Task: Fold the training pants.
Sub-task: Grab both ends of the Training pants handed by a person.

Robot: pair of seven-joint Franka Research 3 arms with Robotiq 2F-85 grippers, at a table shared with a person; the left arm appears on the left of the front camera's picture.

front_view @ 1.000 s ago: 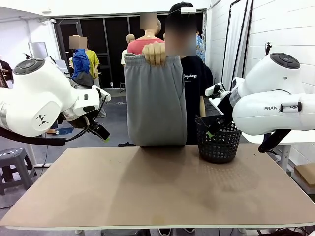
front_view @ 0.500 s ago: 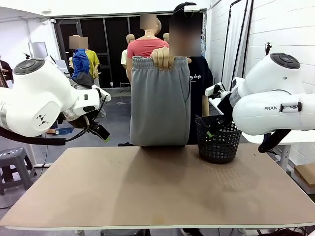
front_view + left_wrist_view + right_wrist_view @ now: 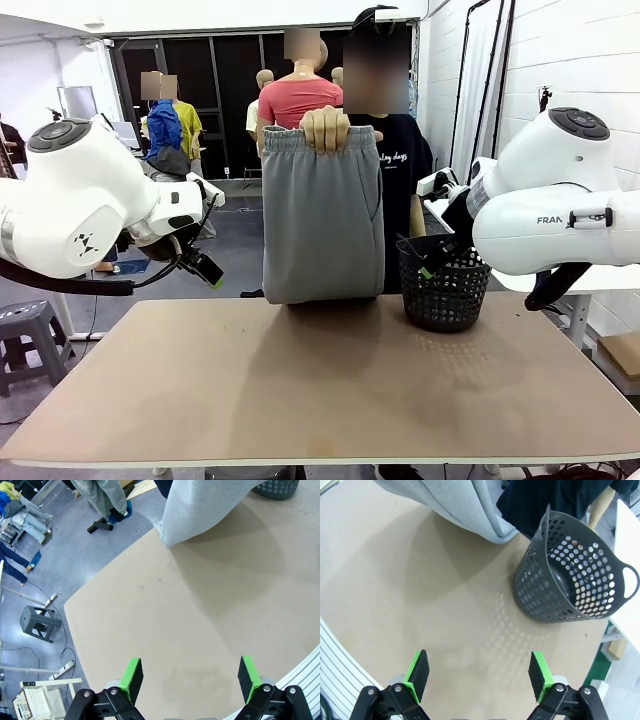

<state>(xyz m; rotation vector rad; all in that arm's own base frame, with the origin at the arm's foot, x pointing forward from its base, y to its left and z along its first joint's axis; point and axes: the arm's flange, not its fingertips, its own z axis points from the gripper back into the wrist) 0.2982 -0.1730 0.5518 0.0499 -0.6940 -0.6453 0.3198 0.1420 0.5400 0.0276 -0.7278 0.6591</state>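
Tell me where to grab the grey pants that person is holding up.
Probably a lower corner of the pants, coming in from the side: they hang flat from the person's hand at the waistband, leaving the side edges clear above the table.

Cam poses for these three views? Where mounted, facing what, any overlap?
Front: fixed between the arms, robot's side, facing across the table at a person's hand holding up the training pants; left arm and right arm at edges.
Left wrist: on the left arm, looking down at the table; left gripper, fingers open, at bottom.
Right wrist: on the right arm, looking down; right gripper, fingers open, basket beyond.
Shared: all see training pants and table.
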